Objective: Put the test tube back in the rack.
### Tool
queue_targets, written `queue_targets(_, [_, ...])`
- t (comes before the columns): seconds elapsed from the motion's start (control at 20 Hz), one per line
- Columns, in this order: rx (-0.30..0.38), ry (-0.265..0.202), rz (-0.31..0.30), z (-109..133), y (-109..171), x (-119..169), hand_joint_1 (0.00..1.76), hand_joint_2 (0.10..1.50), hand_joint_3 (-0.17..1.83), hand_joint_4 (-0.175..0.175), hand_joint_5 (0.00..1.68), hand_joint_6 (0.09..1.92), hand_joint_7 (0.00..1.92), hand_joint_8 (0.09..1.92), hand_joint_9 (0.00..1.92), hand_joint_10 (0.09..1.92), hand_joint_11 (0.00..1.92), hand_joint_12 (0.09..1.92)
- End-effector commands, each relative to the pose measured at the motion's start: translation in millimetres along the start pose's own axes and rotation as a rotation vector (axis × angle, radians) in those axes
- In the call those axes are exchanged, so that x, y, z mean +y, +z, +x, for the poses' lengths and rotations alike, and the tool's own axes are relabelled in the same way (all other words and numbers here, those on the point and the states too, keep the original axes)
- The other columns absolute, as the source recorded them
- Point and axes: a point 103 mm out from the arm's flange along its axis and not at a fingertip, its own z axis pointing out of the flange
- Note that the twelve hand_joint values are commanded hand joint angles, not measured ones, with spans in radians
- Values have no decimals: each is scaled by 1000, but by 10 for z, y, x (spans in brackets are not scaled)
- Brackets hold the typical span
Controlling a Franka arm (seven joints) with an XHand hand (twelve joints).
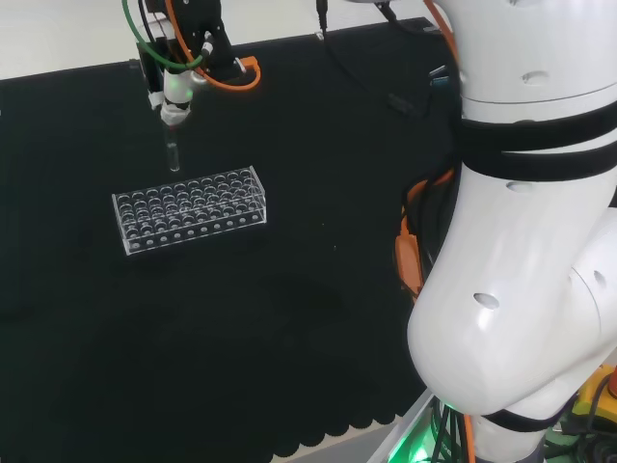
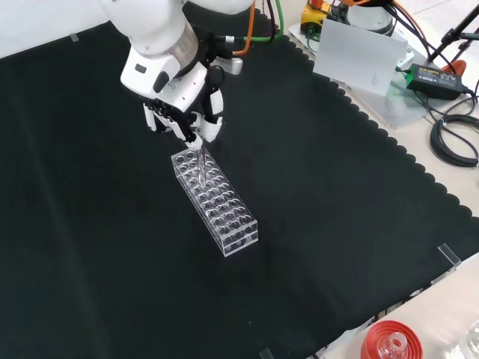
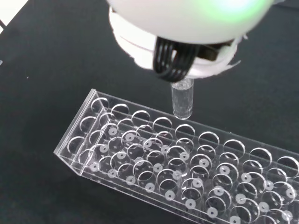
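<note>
Test tube, light, slippery, fragile glass, is pinched at its top by the hand, upright above the rack's far edge.

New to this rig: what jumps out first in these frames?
First, the clear plastic test tube rack, lying alone on the black cloth with rows of empty round holes. Next, the black and white hand just above the rack's far end in the front view, pinching a clear glass test tube upright, its bottom just over the rack's edge row. In the head view the arm's big white links dominate the right side.
</note>
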Motion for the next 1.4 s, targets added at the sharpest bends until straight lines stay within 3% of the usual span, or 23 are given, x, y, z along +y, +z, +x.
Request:
queue_targets(0.05, [1,-17,29,60,104,45,1437,640,535,-175,1484,180,1884,201,1490,236,1011,1152])
queue_targets(1.4, [13,-11,57,-116,265,241,1437,640,535,-175,1480,187,1885,197,1488,240,1008,1154])
